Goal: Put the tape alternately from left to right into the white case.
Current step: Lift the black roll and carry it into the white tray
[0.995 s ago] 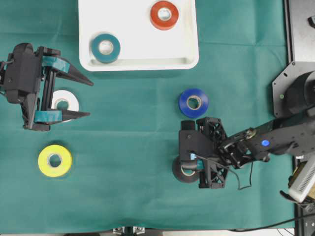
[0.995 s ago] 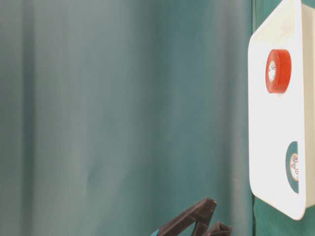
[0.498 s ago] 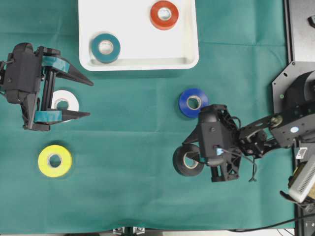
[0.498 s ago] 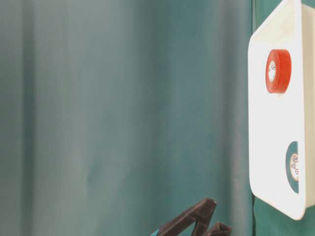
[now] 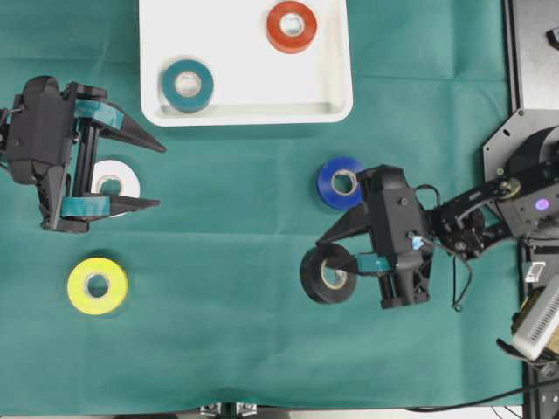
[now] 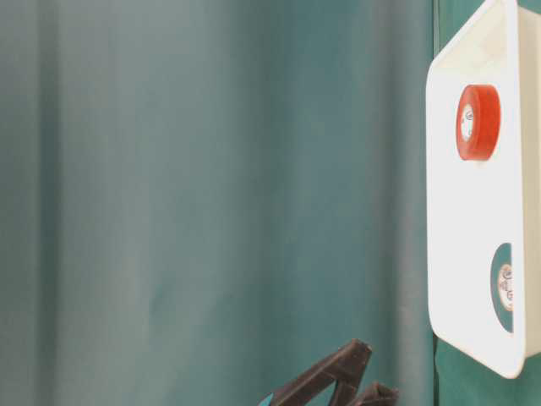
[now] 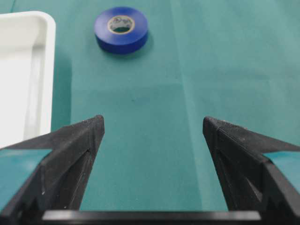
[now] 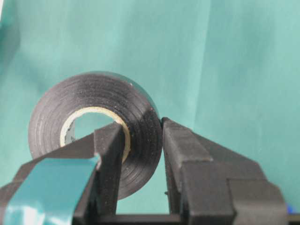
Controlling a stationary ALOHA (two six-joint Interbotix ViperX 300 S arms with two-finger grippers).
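We hold the black tape roll (image 5: pixel 327 275) pinched through its wall in the right gripper (image 5: pixel 349 251); left gripper (image 5: pixel 150 172) fingers wide; next, carry it to the white case (image 5: pixel 253 109)

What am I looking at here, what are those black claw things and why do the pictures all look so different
These are four cameras on one moment of a two-armed robot at a table with a green cloth. The top-down picture shows everything; one side picture catches mostly cloth and the white tray seen edge-on; two cameras ride on the arms' wrists, looking out between the claws.

The claws are grippers. The left gripper is open and empty, above a white tape roll. The right gripper is shut on a black tape roll, one finger through its hole, one outside.

The tray holds a teal roll and a red roll. A blue roll and a yellow roll lie on the cloth.
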